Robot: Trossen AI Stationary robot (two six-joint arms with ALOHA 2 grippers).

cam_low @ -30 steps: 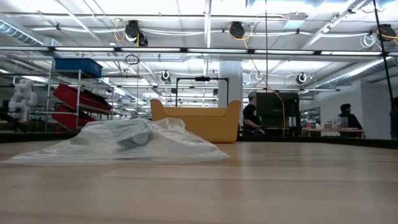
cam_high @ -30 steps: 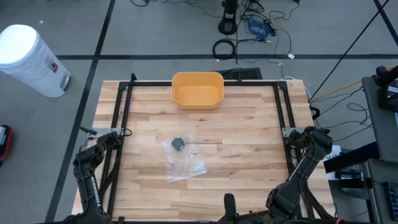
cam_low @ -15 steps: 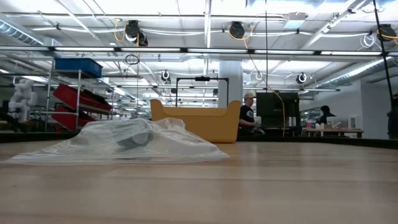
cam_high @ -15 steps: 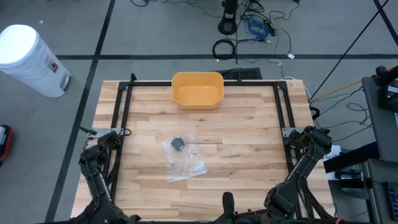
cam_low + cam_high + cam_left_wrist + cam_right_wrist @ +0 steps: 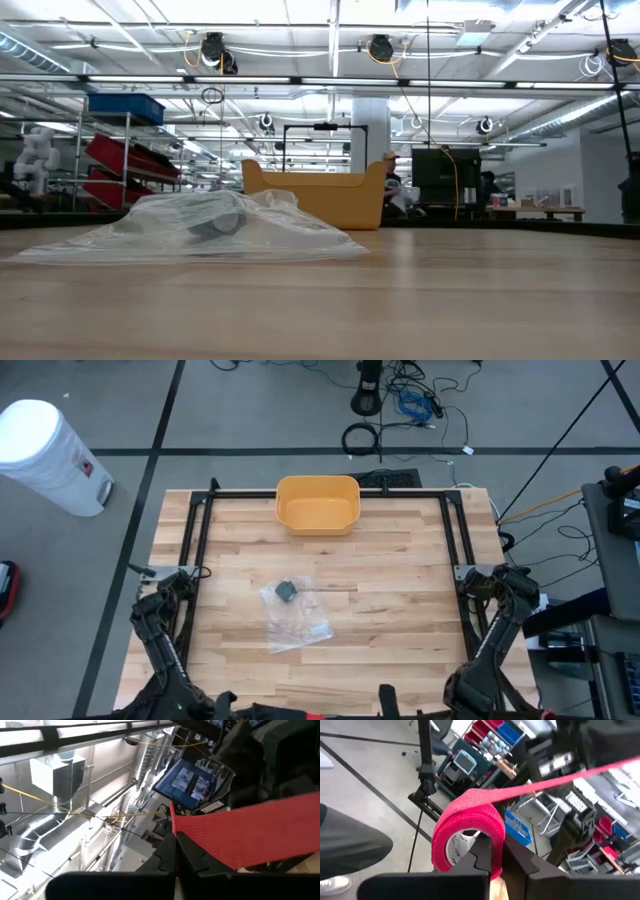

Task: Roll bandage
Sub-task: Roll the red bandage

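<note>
Right tool [image 5: 496, 851] pinching bandage roll [image 5: 466, 827] beyond table [image 5: 400, 620]

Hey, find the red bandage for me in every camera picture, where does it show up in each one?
High view: a small bit of it shows at the bottom edge, between the two arms.
Low view: not in it.
Left wrist view: the red bandage runs as a flat strip from the left gripper.
Right wrist view: its roll sits in the right gripper, the strip leading away.
Shared landmark: the strip stretched between both grippers.

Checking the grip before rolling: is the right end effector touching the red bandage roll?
Touching. The right wrist view shows the right end effector with its fingers closed on the red bandage roll.
</note>
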